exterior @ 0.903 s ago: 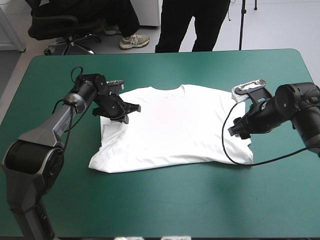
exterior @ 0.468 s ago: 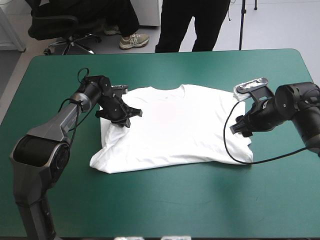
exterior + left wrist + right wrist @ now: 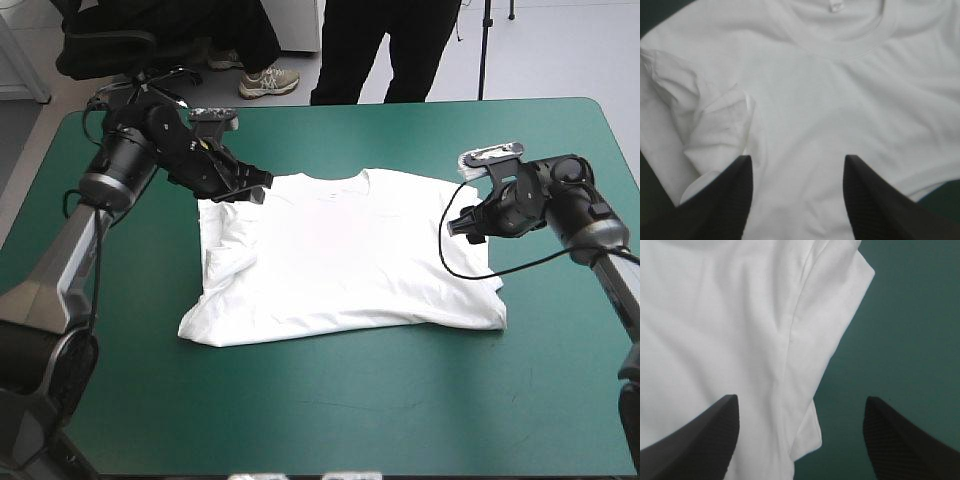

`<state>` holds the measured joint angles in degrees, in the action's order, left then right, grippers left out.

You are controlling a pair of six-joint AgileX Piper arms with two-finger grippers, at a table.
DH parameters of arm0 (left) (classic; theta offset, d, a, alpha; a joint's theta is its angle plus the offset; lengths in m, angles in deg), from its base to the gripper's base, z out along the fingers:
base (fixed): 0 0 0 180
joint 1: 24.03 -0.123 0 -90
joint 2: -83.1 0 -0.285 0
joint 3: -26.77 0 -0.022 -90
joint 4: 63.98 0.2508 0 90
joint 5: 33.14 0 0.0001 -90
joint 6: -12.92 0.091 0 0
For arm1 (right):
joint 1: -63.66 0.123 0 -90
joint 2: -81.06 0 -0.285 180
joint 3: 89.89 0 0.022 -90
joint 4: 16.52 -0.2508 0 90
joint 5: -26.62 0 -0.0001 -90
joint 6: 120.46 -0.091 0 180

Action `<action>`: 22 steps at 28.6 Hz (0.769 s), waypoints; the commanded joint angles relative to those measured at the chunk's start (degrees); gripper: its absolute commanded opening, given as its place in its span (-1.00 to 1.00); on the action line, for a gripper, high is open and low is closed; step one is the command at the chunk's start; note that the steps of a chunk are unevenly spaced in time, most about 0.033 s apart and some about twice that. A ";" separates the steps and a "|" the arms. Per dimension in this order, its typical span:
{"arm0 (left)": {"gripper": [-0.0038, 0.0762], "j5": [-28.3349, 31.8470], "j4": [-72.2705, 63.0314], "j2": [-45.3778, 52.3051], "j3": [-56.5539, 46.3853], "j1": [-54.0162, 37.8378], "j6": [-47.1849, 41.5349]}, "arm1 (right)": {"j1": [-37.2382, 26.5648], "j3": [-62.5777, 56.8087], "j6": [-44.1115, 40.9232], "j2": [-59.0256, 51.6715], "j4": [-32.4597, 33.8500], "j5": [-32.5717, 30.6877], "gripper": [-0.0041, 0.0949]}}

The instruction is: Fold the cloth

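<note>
The white T-shirt (image 3: 345, 265) lies spread flat on the middle of the table, collar toward the far edge. Its left sleeve (image 3: 715, 125) is folded inward in a crumpled flap on the body. My left gripper (image 3: 256, 188) hovers over the shirt's left shoulder, open, with nothing between its fingers; in the left wrist view my left gripper (image 3: 797, 162) looks down on the chest, with the collar (image 3: 850, 47) ahead. My right gripper (image 3: 463, 224) stands open above the right sleeve (image 3: 832, 315); in the right wrist view my right gripper (image 3: 801, 401) straddles the sleeve's edge.
The teal-green cover (image 3: 330, 410) shows in a broad strip between the shirt's hem and the table's front edge, in broad strips on both sides and in a narrower one along the far edge.
My left gripper has opened, let go of the left sleeve and risen almost straight up. My right gripper has shifted toward the far edge along the right sleeve.
</note>
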<state>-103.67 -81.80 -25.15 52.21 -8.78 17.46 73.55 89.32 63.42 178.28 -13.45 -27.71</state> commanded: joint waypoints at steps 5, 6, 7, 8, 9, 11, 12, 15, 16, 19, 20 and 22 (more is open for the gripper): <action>0.11 -3.03 -2.21 13.47 2.90 0.94 -0.06 | -4.96 7.53 -0.19 8.23 -0.86 3.99 0.39; 0.11 -3.03 -2.04 14.51 2.90 0.94 -0.17 | -5.39 8.53 -0.19 9.31 -1.13 3.99 0.39; 0.11 -2.90 -1.70 15.39 2.90 0.94 -0.17 | -5.87 9.37 -0.07 10.35 -1.70 4.24 0.38; 0.11 -2.90 -1.25 16.09 2.90 0.94 -0.35 | -6.21 10.04 0.28 11.37 -2.14 4.37 0.37; 0.11 -2.90 -1.12 16.41 2.90 0.94 -0.45 | -6.64 10.47 0.53 12.34 -3.07 4.85 0.36; 0.11 -2.90 -1.24 17.00 2.90 0.94 -0.48 | -7.40 11.00 0.68 14.01 -4.22 5.39 0.35; 0.11 -3.13 -1.24 17.05 2.98 0.94 -0.48 | -7.55 11.13 0.72 14.93 -5.03 5.39 0.35; 0.11 -3.39 -1.24 17.15 3.20 0.94 -0.68 | -7.64 11.21 1.33 17.06 -5.14 5.54 0.33; 0.11 -3.39 -1.24 17.15 3.20 0.94 -1.02 | -7.69 11.21 1.33 17.75 -5.25 5.54 0.32; 0.11 -3.39 -1.24 17.15 3.20 0.94 -1.20 | -7.69 11.21 1.33 19.49 -5.38 5.54 0.29; 0.11 -3.39 -1.24 17.15 3.20 0.94 -1.20 | -7.69 11.21 1.33 19.78 -5.51 5.54 0.26; 0.11 -3.39 -1.24 17.15 3.20 0.94 -1.20 | -7.69 11.21 1.36 20.95 -5.89 4.79 0.17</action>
<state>-103.72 -81.83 -10.19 53.74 -8.17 16.78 66.37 98.88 64.12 201.02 -19.19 -23.53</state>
